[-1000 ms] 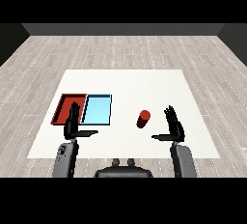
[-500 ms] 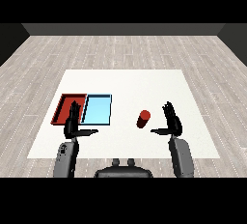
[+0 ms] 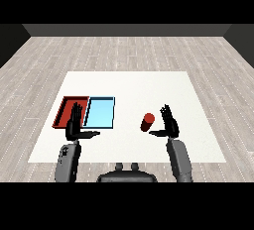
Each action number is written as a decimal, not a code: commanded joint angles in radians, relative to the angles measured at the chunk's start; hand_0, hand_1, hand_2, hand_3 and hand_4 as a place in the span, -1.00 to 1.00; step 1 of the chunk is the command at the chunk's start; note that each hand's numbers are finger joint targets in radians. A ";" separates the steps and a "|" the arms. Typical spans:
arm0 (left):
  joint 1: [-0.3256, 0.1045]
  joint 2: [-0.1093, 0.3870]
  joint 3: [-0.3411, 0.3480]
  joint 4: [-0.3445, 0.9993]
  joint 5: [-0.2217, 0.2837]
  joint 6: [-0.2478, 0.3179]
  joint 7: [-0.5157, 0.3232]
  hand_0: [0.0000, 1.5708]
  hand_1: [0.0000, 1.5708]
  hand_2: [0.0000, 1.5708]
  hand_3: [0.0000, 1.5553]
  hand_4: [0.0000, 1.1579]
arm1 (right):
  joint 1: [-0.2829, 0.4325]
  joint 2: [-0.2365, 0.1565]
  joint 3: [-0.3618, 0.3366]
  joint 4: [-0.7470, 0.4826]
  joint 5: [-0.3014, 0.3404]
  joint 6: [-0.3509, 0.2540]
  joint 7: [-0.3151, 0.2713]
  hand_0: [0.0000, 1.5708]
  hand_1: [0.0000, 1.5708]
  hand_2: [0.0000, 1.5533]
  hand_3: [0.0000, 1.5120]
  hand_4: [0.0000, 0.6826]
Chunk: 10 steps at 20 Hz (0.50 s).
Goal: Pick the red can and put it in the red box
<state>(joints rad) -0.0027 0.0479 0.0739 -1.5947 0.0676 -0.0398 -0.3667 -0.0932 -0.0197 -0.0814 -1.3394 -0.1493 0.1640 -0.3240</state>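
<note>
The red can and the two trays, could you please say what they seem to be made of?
Red can: probably painted metal, judging by its plain cylinder shape; matte, with no glint. Red tray and light blue tray: possibly plastic, flat even colour, thin raised rims. Nothing visible settles either.

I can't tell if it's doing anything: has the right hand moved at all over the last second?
Yes. The right hand has crept left, closing toward the red can, which stays put on the table.
</note>
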 commanded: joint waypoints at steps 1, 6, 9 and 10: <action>-0.030 0.015 0.021 -0.052 0.019 0.018 0.080 -1.00 -1.00 -1.00 -1.00 -1.00 | -0.011 0.019 0.031 0.087 0.000 -0.019 -0.073 -1.00 -1.00 -1.00 -1.00 -1.00; 0.037 -0.001 -0.006 -0.053 0.012 -0.008 0.023 -1.00 -1.00 -1.00 -1.00 -1.00 | -0.106 -0.019 -0.021 0.269 -0.015 0.043 -0.151 -1.00 -1.00 -1.00 -1.00 -1.00; 0.036 0.014 0.010 -0.040 0.004 -0.015 -0.008 -1.00 -1.00 -1.00 -1.00 -1.00 | -0.091 0.019 0.021 0.227 -0.042 -0.020 -0.123 -1.00 -1.00 -1.00 -1.00 -1.00; 0.028 0.002 0.003 -0.031 0.016 -0.017 0.000 -1.00 -1.00 -1.00 -1.00 -1.00 | -0.090 0.006 -0.004 0.212 -0.045 0.003 -0.107 -1.00 -1.00 -1.00 -1.00 -1.00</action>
<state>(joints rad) 0.0307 0.0493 0.0743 -1.6309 0.0762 -0.0488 -0.3643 -0.1681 -0.0152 -0.0825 -1.1433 -0.1763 0.1701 -0.4360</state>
